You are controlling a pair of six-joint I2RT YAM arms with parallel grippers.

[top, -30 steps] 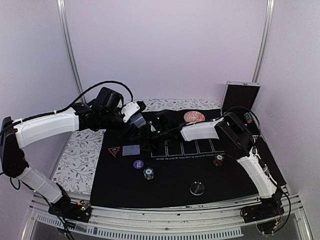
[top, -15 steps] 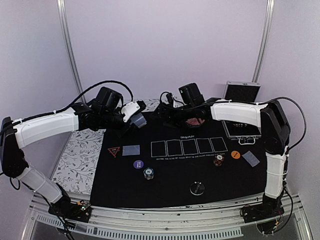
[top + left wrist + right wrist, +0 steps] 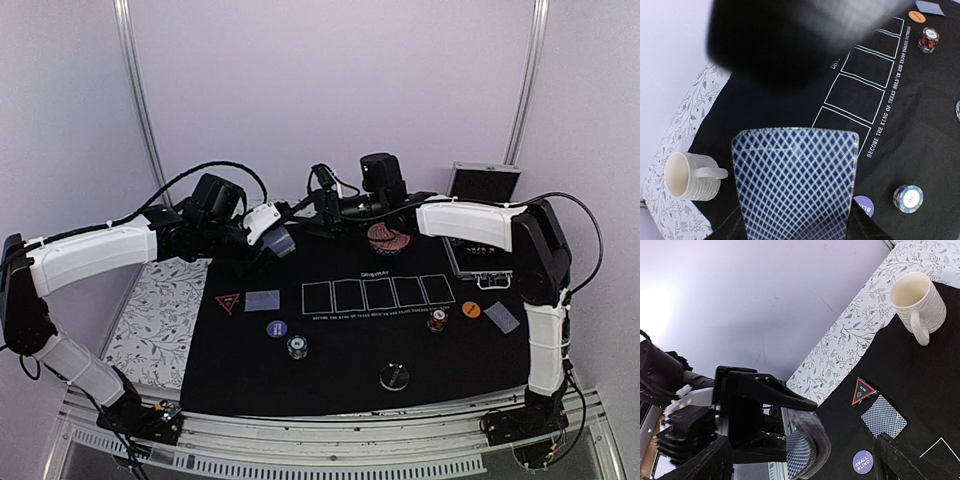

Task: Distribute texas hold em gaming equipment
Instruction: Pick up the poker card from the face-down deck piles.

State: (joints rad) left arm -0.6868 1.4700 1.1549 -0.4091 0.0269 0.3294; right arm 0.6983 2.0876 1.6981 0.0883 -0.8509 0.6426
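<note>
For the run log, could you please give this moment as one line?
left gripper: shut on card deck above mat | right gripper: open, facing deck | on mat: two cards

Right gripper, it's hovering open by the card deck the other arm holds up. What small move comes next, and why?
Probably ease the right gripper forward onto the deck and pinch one card off it. Its jaws stand wide open with the deck's edge showing between them, the left gripper holds the deck raised, and only two single cards lie on the mat.

A cream mug point(image 3: 690, 176) stands upright by the floral cloth point(image 3: 685, 115).
</note>
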